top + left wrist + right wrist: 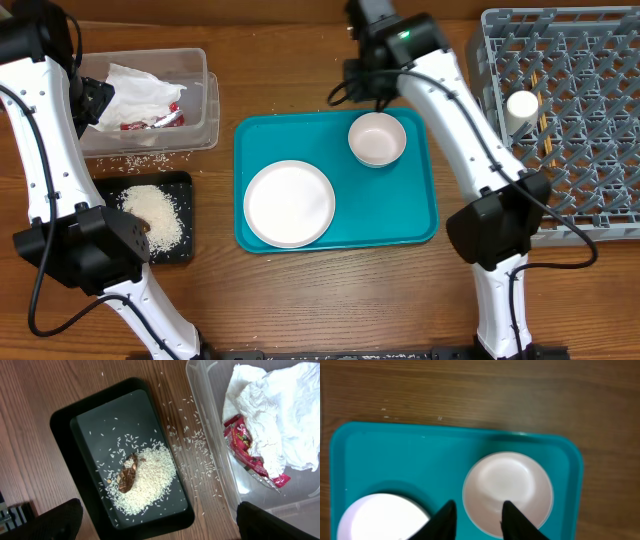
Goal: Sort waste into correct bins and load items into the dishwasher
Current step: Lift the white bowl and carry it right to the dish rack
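A white bowl [377, 138] and a white plate [289, 203] sit on the teal tray [400, 215]. My right gripper [477, 510] is only slightly open and empty, hovering over the bowl's [515, 485] left rim, with the plate [375, 517] at its left. My left gripper [160, 527] is wide open and empty above the black tray [65, 425], which holds rice [145, 480] and a brown scrap [128, 474]. The clear tub [210, 420] holds the napkin [280, 415] and red packet [247, 450]. A white cup [521, 105] stands in the grey rack [590, 150]. The grey dish is out of view.
Loose rice grains [195, 455] lie on the wooden table between the black tray and the tub. The rack fills the far right. Thin wooden sticks [545, 130] show in the rack beside the cup. Both arm bases stand at the front edge.
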